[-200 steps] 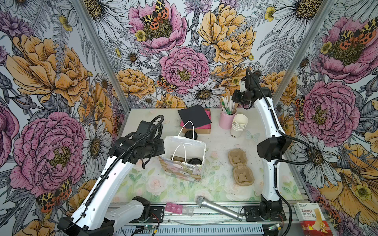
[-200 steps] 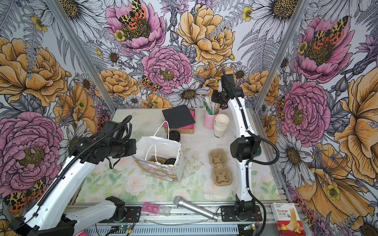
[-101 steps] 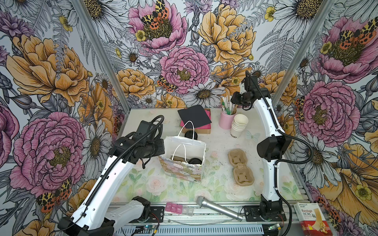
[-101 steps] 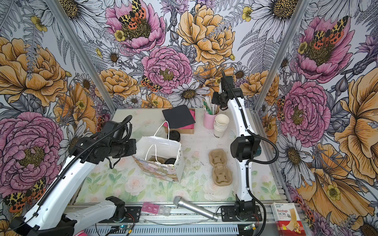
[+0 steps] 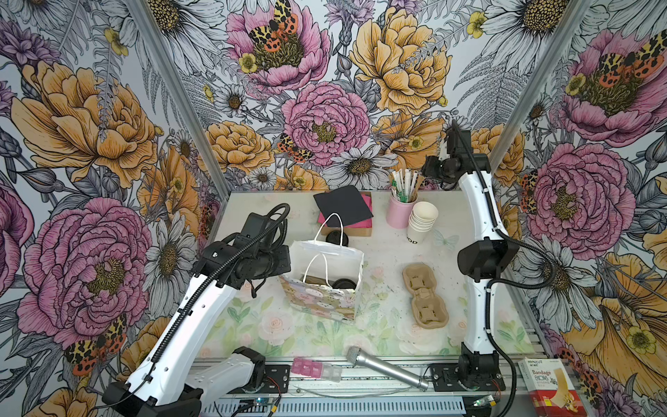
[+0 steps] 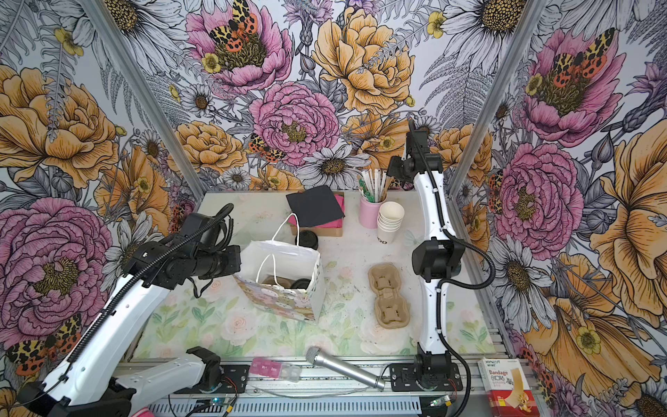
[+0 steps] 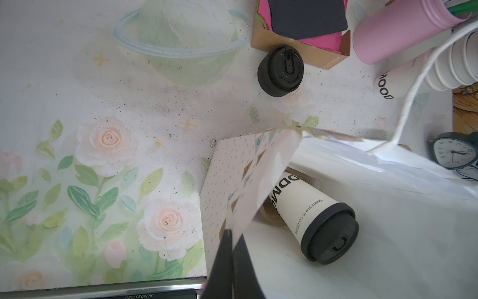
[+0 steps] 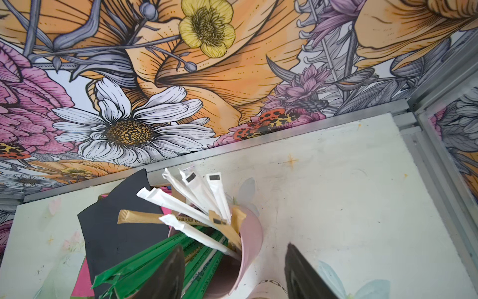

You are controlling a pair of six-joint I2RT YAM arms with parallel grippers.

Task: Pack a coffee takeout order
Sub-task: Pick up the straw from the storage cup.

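Paper bag point(image 5: 317, 301) rim clamped in the left gripper point(image 7: 231, 239), likely keeping it open around the lidded cup point(image 7: 302, 207), while the right gripper point(image 8: 234, 248) hangs spread and empty above the one-o'clock pink holder point(image 8: 252, 233).

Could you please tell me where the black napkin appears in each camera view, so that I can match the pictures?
Top view: black napkin at the back, atop the pink napkins, left of the pink straw cup.
Top view: black napkin behind the gift bag, left of that cup.
Left wrist: black napkin over the pink napkins in their cardboard box.
Right wrist: black napkin beside the pink straw cup.
Shared landmark: the pink straw cup.
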